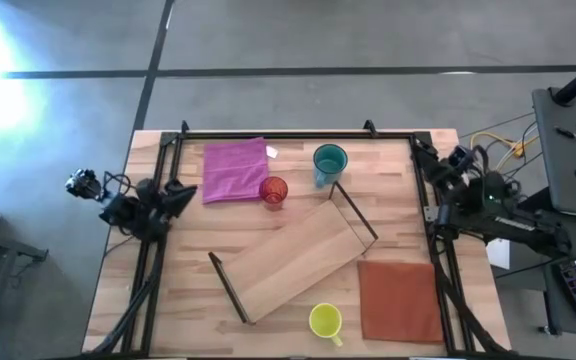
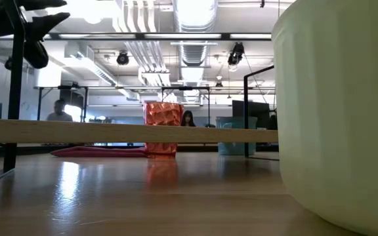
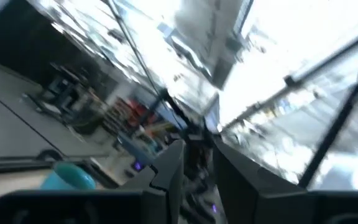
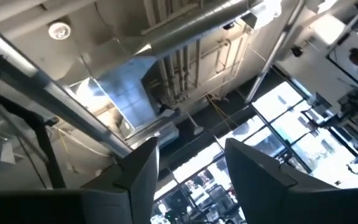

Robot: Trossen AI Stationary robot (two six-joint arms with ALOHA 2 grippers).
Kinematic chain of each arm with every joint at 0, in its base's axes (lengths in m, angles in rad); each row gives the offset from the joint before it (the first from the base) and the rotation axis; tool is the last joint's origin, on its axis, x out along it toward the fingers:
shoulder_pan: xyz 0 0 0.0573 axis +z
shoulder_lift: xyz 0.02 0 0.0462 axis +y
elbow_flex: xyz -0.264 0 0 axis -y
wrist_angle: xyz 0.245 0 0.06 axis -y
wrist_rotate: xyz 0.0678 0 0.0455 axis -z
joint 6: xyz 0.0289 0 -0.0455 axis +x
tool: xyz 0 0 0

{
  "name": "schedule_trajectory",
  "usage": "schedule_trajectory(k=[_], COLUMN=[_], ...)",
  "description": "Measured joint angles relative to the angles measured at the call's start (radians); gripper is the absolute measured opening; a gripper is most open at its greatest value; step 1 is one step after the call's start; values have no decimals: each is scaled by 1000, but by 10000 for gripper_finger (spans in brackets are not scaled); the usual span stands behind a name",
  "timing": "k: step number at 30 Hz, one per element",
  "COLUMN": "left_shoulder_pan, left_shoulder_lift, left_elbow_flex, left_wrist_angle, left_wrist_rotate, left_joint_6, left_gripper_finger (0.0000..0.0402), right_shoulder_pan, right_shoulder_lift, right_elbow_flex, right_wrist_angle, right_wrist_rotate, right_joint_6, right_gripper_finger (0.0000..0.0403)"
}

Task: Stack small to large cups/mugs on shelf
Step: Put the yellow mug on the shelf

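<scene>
The shelf (image 1: 293, 262), a light wooden plank with dark wire frames at both ends, stands slantwise at the table's middle; in the low view its plank (image 2: 110, 133) sits raised above the tabletop. The orange-red cup (image 1: 273, 191) stands upright on the table behind it, and also shows in the low view (image 2: 163, 128). The teal mug (image 1: 330, 163) stands farther back. The yellow-green mug (image 1: 325, 321) stands near the front edge and fills the right of the low view (image 2: 340, 111). My left gripper (image 1: 176, 197) waits at the left edge and my right gripper (image 1: 438, 168) at the right edge. Both are open, empty and held high.
A pink cloth (image 1: 235, 168) lies at the back left beside the orange-red cup. A brown square mat (image 1: 400, 300) lies at the front right. A dark frame (image 1: 288, 134) runs along the table's back and sides. People show far off in the room (image 2: 59, 111).
</scene>
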Motion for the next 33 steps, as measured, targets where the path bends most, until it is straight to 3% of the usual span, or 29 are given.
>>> schedule_trajectory(k=[9, 12, 18, 21, 25, 29, 33], left_shoulder_pan=[0, 0, 0, 0, 0, 0, 0], left_shoulder_lift=[5, 5, 8, 7, 7, 7, 7], left_elbow_flex=[0, 0, 0, 0, 0, 0, 0], left_wrist_angle=[38, 39, 39, 39, 39, 39, 38], left_wrist_rotate=[-17, -17, -23, -24, -25, -25, -25], left_joint_6=[0, -2, -4, -4, -4, -4, -4], left_gripper_finger=[73, 73, 73, 73, 73, 73, 73], right_shoulder_pan=[0, 3, 2, 12, 98, 215, 335], right_shoulder_lift=[179, 245, 415, 502, 648, 803, 948], right_elbow_flex=[155, 224, 375, 491, 695, 924, 1131], right_wrist_angle=[-1, 3, -111, -356, -807, -1219, -1568], right_wrist_rotate=[-2, -53, -88, -181, -176, -76, 95], right_joint_6=[131, 130, 179, 172, 89, -18, -77], right_gripper_finger=[178, 178, 178, 178, 178, 178, 178])
